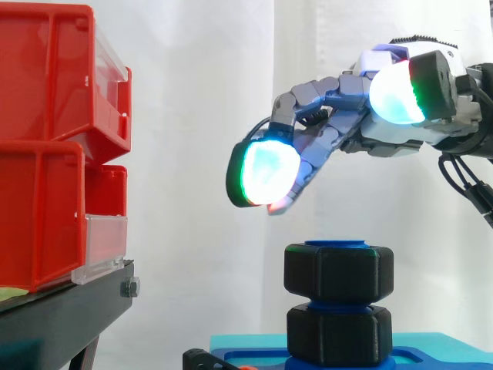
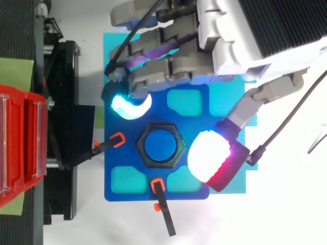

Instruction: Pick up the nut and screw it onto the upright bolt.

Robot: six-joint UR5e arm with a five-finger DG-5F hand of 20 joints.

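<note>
Currently, from the left edge of the frame to the right:

- Red bins (image 1: 46,154) are stacked at the left on a black stand (image 1: 62,308), well apart from the work.
- A blue fixture plate (image 2: 117,189) lies at centre frame in the top view. Two orange-tipped clamps (image 2: 117,139) sit at its left and lower edges.
- The bolt (image 2: 159,145) stands upright at the middle of the plate, with its long axis vertical.
- The nut (image 1: 339,271) is seated at the top of the bolt. Only the blue bolt end shows above it.
- A second black nut (image 1: 339,333) sits lower on the same bolt, just beneath the first.
- The hand (image 2: 173,66) enters from the upper right and hangs above the nut, clear of it.
- Hand state: the fingers are spread and loosely bent, and they grip nothing.
- Key relation:
  - The nut lies straight below the hand.
  - In the top view, a cyan fingertip pad (image 2: 127,104) is at the nut's upper left and the thumb pad (image 2: 209,155) is at its right, so the pads bracket the nut.
- Judgement:
  - The nut appears to be already on the bolt.
  - Any further turning calls for a straight descent along the bolt axis until the pads reach the nut's flats.
  - A sideways offset during descent risks a pad landing on top of the nut.
</note>
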